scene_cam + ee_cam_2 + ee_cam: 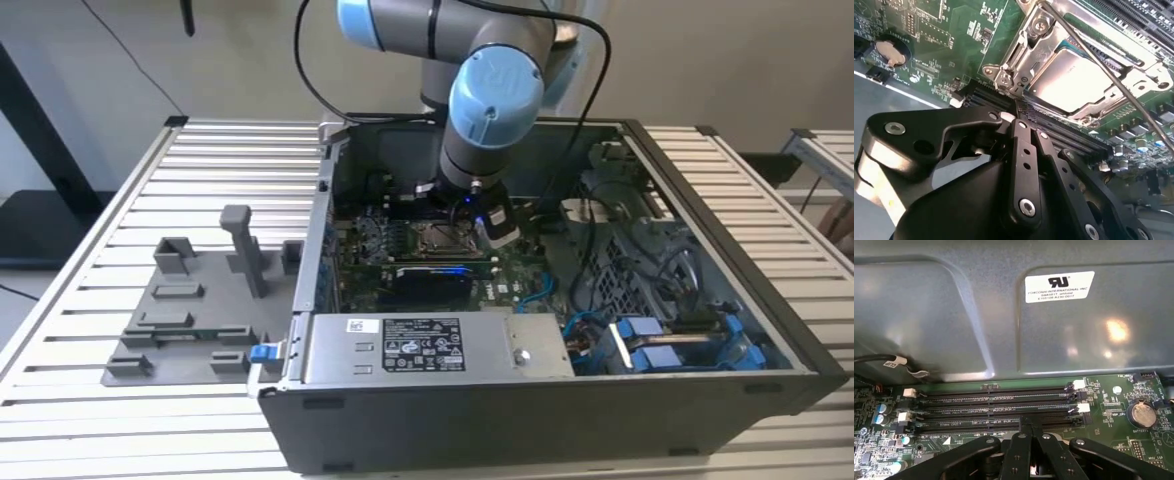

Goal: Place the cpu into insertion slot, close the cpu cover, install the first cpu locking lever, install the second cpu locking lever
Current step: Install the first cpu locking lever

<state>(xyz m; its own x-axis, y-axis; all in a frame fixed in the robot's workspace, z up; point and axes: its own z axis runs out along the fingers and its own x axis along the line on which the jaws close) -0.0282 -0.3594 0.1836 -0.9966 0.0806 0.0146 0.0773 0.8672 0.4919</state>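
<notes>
In the exterior view the gripper (483, 208) hangs inside the open computer case (747, 330), just beside the insertion slot (441, 238) near the motherboard's middle. In the second wrist view the fingers (1019, 137) are pressed together, pinching nothing; the cpu (1071, 82) lies seated under the closed cpu cover (1019, 50) just beyond the tips, a thin locking lever (1104, 67) running diagonally across it. In the first wrist view the fingertips (1026, 432) sit at the long memory slots (994, 407).

The cpu (1066, 82) has a pale silver-tan top, framed by the shiny silver cpu cover (1114, 97). Around them the motherboard (961, 30) is green with fine white print, and at its 9 o'clock edge sits a tan-silver coin battery (890, 52). The gripper (1021, 122) is matte black with silver screws. In the first wrist view the memory slots (996, 410) are black with white end clips, under a grey case wall (954, 315) bearing a white label (1059, 287).
</notes>
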